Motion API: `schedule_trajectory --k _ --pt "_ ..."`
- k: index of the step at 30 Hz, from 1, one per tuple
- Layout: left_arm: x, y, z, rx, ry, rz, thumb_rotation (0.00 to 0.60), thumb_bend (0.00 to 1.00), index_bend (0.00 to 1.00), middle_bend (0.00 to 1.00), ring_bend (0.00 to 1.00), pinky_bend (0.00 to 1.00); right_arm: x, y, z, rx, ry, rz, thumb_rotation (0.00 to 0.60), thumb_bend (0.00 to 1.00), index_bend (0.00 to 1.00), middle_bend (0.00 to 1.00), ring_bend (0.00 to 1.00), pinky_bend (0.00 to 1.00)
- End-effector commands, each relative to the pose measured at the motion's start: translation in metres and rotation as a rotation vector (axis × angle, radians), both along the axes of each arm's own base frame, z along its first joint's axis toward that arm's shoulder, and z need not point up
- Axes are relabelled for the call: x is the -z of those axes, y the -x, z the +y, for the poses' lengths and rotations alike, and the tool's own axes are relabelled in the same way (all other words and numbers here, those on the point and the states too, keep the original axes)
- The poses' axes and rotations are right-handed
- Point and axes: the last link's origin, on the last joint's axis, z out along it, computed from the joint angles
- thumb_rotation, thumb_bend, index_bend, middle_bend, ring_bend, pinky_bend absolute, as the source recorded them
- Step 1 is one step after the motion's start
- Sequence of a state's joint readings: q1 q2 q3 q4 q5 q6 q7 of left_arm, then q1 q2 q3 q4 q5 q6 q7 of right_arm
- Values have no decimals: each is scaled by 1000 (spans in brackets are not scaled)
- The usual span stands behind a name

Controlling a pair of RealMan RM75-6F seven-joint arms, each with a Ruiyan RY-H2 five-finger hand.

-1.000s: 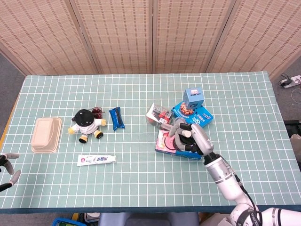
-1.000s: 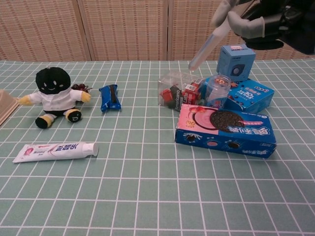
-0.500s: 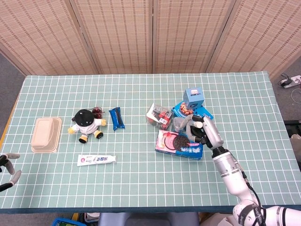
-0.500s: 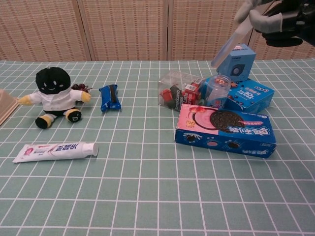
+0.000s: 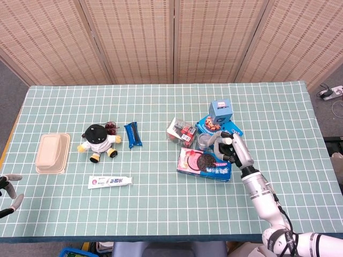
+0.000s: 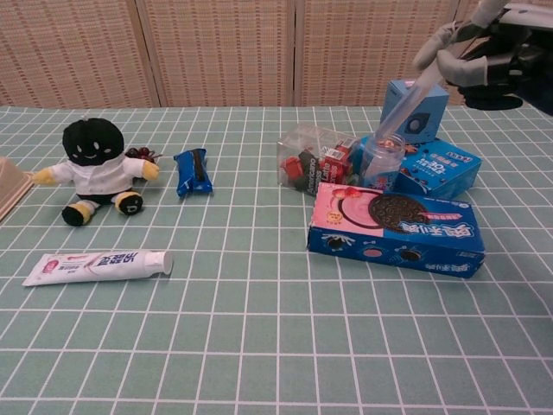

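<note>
Hovering right hand (image 5: 231, 148), one cookie box (image 5: 203, 165)

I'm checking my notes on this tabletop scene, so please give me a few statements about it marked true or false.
1. The right hand is above the cluster of snack boxes. True.
2. The black-headed plush doll in a white top lies on top of the pink and blue cookie box. False: the doll is on the table's left half, apart from the box.
3. The white toothpaste tube lies nearer the table's front edge than the doll does. True.
4. The left hand holds the beige lidded food container. False: it holds nothing, fingers apart, at the table's front left edge.
5. The small light-blue cube box stands on the flat blue snack box. True.
</note>
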State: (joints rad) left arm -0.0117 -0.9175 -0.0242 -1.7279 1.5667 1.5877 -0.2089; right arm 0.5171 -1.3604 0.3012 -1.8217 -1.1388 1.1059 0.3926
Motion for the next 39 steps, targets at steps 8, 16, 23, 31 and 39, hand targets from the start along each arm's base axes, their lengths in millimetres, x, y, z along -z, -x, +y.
schedule_trajectory --k 8,16,23,31,39 --pt "0 0 0 1 0 1 600 326 446 627 468 533 8 7 -5 26 -11 6 600 571 787 1000 1000 1000" --pt "0 0 0 -1 -1 2 600 325 446 627 468 533 20 6 -13 35 -32 24 600 572 787 1000 1000 1000" --pt "-1 0 0 0 -4 -2 600 325 448 627 468 533 32 2 -19 32 -45 41 600 575 787 1000 1000 1000" --pt "-2 0 -1 1 -7 -10 600 325 449 627 468 533 44 3 -26 38 -44 78 600 574 787 1000 1000 1000" --pt "-3 1 0 -3 -5 -13 600 325 450 627 468 533 48 2 -30 34 -40 112 600 562 786 1000 1000 1000"
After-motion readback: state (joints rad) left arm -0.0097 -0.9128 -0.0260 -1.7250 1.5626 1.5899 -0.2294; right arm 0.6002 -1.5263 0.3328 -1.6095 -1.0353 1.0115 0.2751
